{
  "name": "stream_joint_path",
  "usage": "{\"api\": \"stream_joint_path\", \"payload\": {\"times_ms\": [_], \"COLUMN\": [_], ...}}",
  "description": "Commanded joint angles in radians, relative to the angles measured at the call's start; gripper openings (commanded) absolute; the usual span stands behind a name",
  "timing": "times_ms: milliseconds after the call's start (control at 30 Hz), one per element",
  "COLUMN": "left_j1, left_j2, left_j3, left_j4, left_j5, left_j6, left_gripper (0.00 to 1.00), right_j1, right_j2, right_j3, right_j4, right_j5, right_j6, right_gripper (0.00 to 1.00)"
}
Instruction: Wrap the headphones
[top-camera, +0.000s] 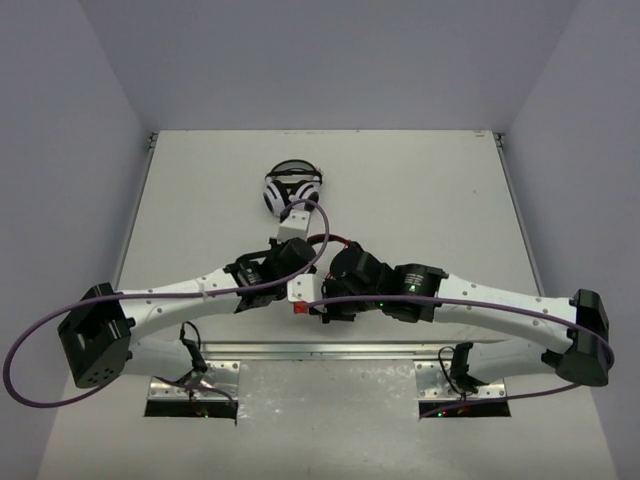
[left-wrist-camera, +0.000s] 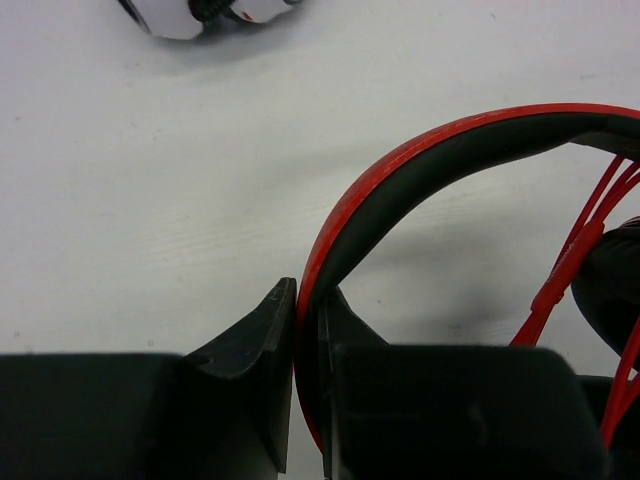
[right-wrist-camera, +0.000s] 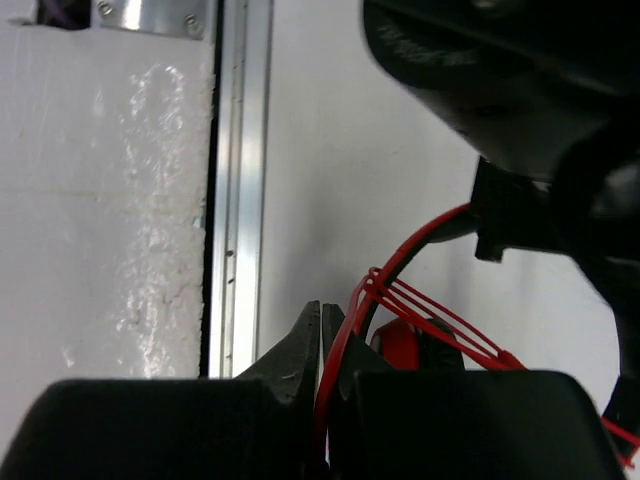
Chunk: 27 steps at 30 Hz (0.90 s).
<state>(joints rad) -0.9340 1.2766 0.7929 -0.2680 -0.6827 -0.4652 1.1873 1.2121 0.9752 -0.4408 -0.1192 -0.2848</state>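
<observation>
Nearest my left wrist lens, the left gripper (left-wrist-camera: 308, 305) is clamped on the red-and-black headband of the headphones (left-wrist-camera: 420, 160), which curves away to the right over the white table (left-wrist-camera: 150, 200); strands of the red cable (left-wrist-camera: 577, 248) run inside that curve; the right gripper (right-wrist-camera: 322, 330) is closed too, pinching a thin red part of the same set, band or cable I cannot tell; from above, both wrists meet near the table's front middle; white-and-black headphones (top-camera: 290, 187) lie farther back, apart.
</observation>
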Motion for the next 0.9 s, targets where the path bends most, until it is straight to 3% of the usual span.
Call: {"api": "stream_joint_path", "payload": {"times_ms": [0, 200, 333, 467, 567, 767, 867], "left_j1": [0.003, -0.008, -0.008, -0.008, -0.009, -0.022, -0.025], "left_j2": [-0.005, -0.082, -0.105, -0.121, -0.125, -0.123, -0.129], "left_j3": [-0.026, -0.067, -0.055, -0.06, -0.078, -0.103, -0.098], "left_j4": [0.164, 0.197, 0.133, 0.121, 0.13, 0.199, 0.199], "left_j5": [0.153, 0.265, 0.264, 0.29, 0.317, 0.469, 0.497], "left_j6": [0.103, 0.14, 0.131, 0.146, 0.171, 0.215, 0.223], "left_gripper": [0.0, 0.0, 0.0, 0.0, 0.0, 0.0, 0.0], "right_j1": [0.012, 0.011, -0.001, -0.098, -0.184, -0.189, -0.189], "right_j2": [0.029, -0.043, -0.078, -0.069, -0.071, -0.019, 0.009], "right_j3": [0.062, -0.079, -0.121, -0.139, -0.139, -0.046, -0.043], "right_j4": [-0.055, 0.086, 0.114, 0.091, 0.087, 0.03, 0.008], "right_j5": [-0.132, -0.132, -0.117, -0.117, -0.262, -0.466, -0.484], "right_j6": [-0.083, -0.057, -0.024, -0.002, 0.016, 0.032, 0.021], "right_gripper": [0.01, 0.01, 0.01, 0.01, 0.01, 0.02, 0.02]}}
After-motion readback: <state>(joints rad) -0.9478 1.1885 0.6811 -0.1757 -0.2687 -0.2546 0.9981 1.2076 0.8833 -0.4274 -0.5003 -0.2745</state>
